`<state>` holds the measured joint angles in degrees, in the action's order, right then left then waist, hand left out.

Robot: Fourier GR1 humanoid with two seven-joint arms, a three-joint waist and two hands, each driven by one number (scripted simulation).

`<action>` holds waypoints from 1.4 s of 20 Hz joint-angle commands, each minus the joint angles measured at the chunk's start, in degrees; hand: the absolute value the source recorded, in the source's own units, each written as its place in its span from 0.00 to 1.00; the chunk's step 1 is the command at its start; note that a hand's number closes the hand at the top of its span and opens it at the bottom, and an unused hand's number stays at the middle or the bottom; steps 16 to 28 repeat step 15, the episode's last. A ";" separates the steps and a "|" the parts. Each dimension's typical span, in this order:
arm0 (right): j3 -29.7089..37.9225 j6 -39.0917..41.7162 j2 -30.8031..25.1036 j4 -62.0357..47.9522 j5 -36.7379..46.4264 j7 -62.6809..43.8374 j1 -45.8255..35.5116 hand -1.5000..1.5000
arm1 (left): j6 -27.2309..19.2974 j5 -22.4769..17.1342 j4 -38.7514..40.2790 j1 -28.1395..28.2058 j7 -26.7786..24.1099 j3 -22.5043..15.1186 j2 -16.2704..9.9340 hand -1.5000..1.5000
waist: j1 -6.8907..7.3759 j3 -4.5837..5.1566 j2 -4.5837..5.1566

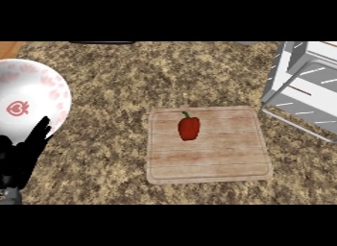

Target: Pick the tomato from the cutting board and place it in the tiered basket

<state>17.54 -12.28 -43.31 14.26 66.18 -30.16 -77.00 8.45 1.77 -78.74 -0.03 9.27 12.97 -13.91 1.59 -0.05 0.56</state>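
Left hand (pixel 18 156), fingers straight and holding nothing, rests left of the cutting board (pixel 210 170). On the board lies a red tomato: likely light, smooth-skinned, slippery; grasp across its body.

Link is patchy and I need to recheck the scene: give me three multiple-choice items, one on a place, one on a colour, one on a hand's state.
1. Where does the red vegetable lie?
A. in the bowl
B. on the cutting board
C. in the tiered basket

2. What colour is the bowl?
A. white with pink marks
B. plain black
C. green

3. How is the left hand?
A. curled round the vegetable
B. open, fingers up, holding nothing
C. pressing the board

Answers:
1 B, it rests on the wooden board, upper middle.
2 A, pink marks show on white.
3 B, it shows at the view's lower left, beside the bowl.
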 commanded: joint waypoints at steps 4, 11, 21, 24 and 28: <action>9.08 -0.31 -5.62 3.95 -9.23 -2.81 0.15 0.00 | 0.21 -0.44 0.18 1.75 0.09 1.40 -0.90 0.50 | -2.23 0.03 -1.05; 20.38 -0.90 -7.28 12.63 -23.26 8.66 8.46 0.00 | 0.29 -1.24 -0.92 6.15 -0.68 2.90 -0.88 0.50 | -5.29 -0.03 -2.31; 24.50 5.87 -6.71 16.89 -29.62 12.59 15.41 0.00 | 0.05 -0.91 -1.37 9.25 -2.61 3.39 -0.55 0.50 | -6.03 0.04 -2.62; 24.50 5.87 -6.71 16.89 -29.62 12.59 15.41 0.00 | 0.05 -0.91 -1.37 9.25 -2.61 3.39 -0.55 0.50 | -6.03 0.04 -2.62; 24.50 5.87 -6.71 16.89 -29.62 12.59 15.41 0.00 | 0.05 -0.91 -1.37 9.25 -2.61 3.39 -0.55 0.50 | -6.03 0.04 -2.62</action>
